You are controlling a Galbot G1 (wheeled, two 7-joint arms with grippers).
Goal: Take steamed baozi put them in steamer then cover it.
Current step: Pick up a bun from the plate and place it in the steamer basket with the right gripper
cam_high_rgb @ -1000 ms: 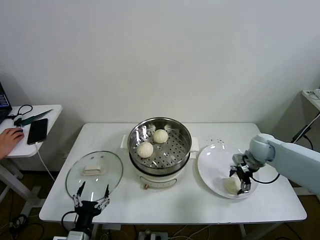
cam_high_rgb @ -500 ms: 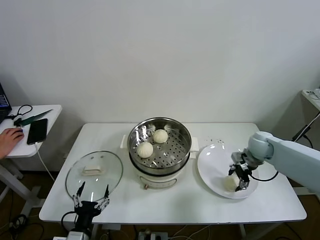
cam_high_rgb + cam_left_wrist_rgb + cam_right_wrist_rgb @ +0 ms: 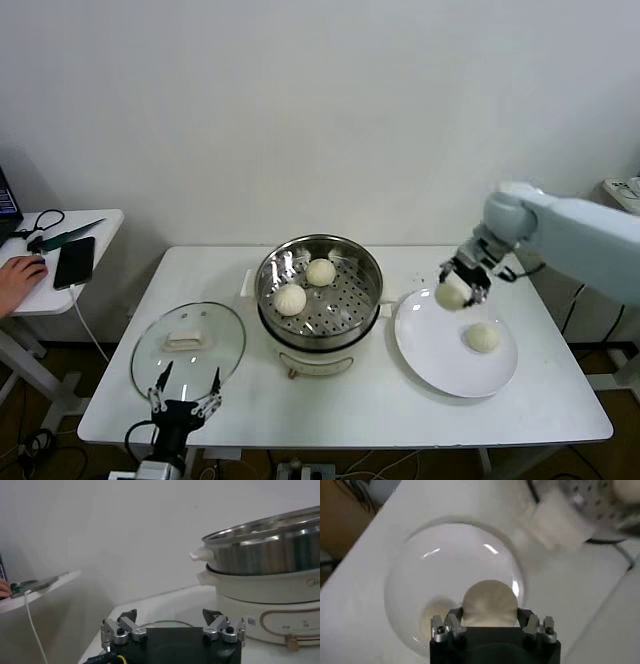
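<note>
Clamped on a steamed baozi [image 3: 451, 296], the right gripper [image 3: 458, 289] hangs in the air above the rim of the white plate [image 3: 430, 360] on the side nearest the steamer [image 3: 320, 285]. In the right wrist view the bun [image 3: 489, 604] sits between the two fingers, its dome bulging out past them, with the plate [image 3: 410, 580] below it. A second loose bun [image 3: 483, 337] lies on the plate beneath and outward of the gripper, well apart from it. Two more buns [image 3: 290, 299] [image 3: 321, 272] rest on the perforated tray inside the steamer, across from the gripper toward the robot's left. Farther that way, the cover [image 3: 188, 345] lies flat on the table [image 3: 330, 415], handle up. The left gripper [image 3: 184, 403] is parked in the air at the near table edge just in front of the cover, fingers spread wide and holding nothing.

The held bun looks soft and smooth, so too light a squeeze could let it slip out during the carry, while too hard a squeeze could dent it. The steamer's wall stands high; a low path from here might knock the bun against the rim. Releasing over the two buns already inside could stack or roll them.
</note>
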